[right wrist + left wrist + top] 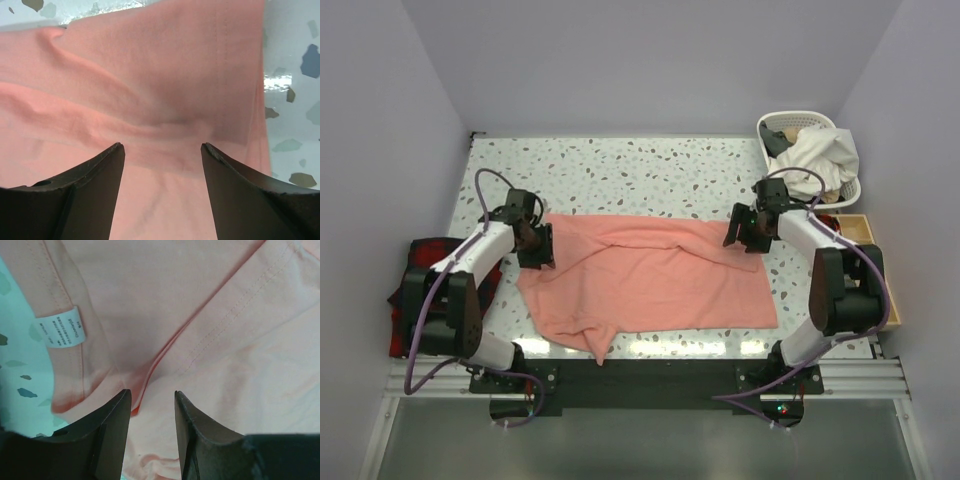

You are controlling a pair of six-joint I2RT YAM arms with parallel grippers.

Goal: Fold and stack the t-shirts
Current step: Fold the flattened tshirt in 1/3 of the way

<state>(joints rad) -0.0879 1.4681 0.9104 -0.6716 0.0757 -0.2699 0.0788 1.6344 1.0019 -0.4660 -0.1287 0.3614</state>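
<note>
While the t-shirt (650,278) lies spread, a basket (798,116) stands right; plaid cloth (420,252) left

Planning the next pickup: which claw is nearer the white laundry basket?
Right. The right claw sits at the right edge of the pink shirt, close to the basket; the left claw is at the shirt's left edge.

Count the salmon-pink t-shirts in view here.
1 t-shirt, spread on the table between the left gripper and right gripper. Others may be hidden under the pale laundry in the basket.
</note>
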